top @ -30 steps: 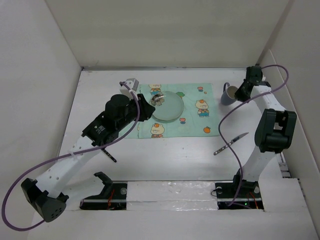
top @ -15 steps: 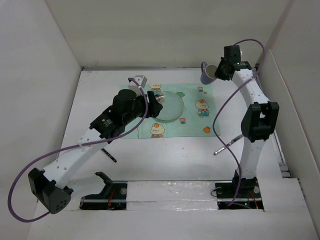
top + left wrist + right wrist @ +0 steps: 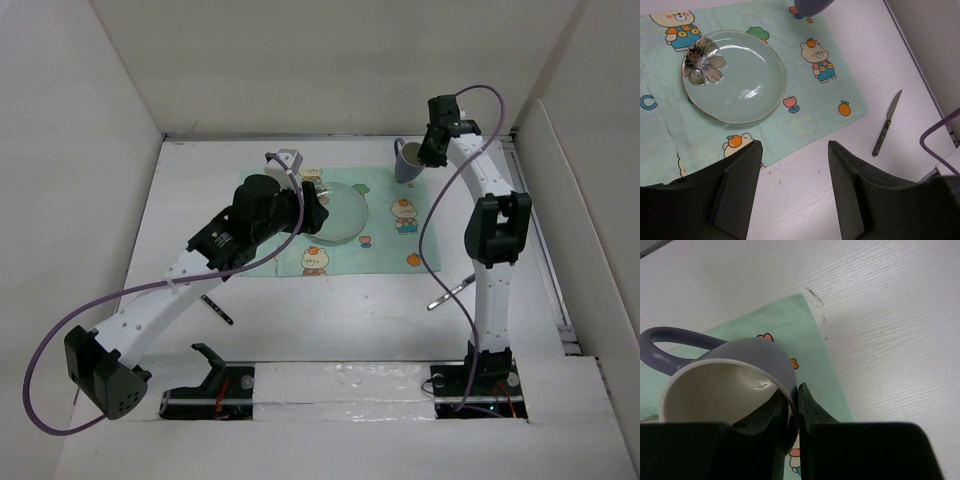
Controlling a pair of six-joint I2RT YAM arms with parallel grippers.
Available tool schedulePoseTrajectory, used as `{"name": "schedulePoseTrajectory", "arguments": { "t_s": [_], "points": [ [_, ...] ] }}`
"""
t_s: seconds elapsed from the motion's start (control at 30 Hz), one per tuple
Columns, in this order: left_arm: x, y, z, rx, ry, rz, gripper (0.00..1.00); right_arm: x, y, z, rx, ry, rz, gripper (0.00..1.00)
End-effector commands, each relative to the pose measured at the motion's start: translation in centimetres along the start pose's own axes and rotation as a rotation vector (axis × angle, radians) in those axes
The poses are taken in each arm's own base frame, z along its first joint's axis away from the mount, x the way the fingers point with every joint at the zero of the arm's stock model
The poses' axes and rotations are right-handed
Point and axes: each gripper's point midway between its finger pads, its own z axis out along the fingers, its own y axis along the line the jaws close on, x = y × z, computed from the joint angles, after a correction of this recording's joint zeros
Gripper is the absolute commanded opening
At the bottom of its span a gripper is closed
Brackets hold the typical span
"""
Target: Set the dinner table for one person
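Note:
A pale green plate (image 3: 337,213) with a flower print lies on the mint-green cartoon mat (image 3: 400,245), which is spread on the white dinner table (image 3: 350,315). My left gripper (image 3: 311,207) hovers over the plate's left side. In the left wrist view it (image 3: 795,147) is open with nothing between its fingers, and the plate (image 3: 735,75) lies beyond them. My right gripper (image 3: 424,152) is shut on the rim of a purple mug (image 3: 407,161). In the right wrist view the mug (image 3: 725,380) is tilted over the mat's far right corner, one finger (image 3: 812,412) outside its wall.
A knife (image 3: 452,292) lies on the bare table right of the mat, also seen as the knife (image 3: 887,129) in the left wrist view. A thin dark utensil (image 3: 217,310) lies near the left arm. White panels wall the table on three sides.
My left gripper has opened, leaving the plate on the mat. My right arm has carried the mug from the mat's right side back and left to its far right corner.

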Motion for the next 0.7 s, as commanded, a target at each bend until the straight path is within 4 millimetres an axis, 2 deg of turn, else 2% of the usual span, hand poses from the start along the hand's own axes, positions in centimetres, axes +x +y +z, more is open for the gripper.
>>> {"name": "schedulePoseTrajectory", "arguments": {
  "t_s": [0.0, 0.3, 0.33, 0.37, 0.43, 0.47, 0.6, 0.67],
  "points": [
    [-2.4, -1.1, -0.8, 0.038, -0.074, 0.015, 0.52, -3.1, 1.5, -1.1, -0.021, -0.099, 0.028, 0.00],
    [-1.7, -0.5, -1.1, 0.020, -0.060, 0.021, 0.53, -2.2, 1.0, 0.3, 0.018, -0.068, 0.033, 0.01],
    [-1.7, -0.5, -1.1, 0.022, -0.061, 0.020, 0.53, -2.2, 1.0, 0.4, 0.018, -0.068, 0.034, 0.04],
    [-1.8, -0.6, -1.1, 0.022, -0.062, 0.019, 0.53, -2.3, 1.2, 0.3, 0.009, -0.069, 0.037, 0.13],
    [-1.9, -0.6, -1.0, 0.022, -0.064, 0.019, 0.53, -2.6, 1.7, 0.0, -0.017, -0.074, 0.040, 0.24],
    [-1.9, -0.6, -1.0, 0.022, -0.064, 0.019, 0.53, -2.7, 1.9, -0.1, -0.024, -0.075, 0.044, 0.34],
    [-1.5, -0.5, -0.9, 0.022, -0.053, 0.012, 0.53, -4.5, 2.9, -1.9, -0.074, -0.113, 0.056, 0.48],
    [-1.4, -0.5, -0.9, 0.020, -0.050, 0.011, 0.53, -5.9, 3.7, -3.9, -0.123, -0.149, 0.068, 0.54]
  ]
}}
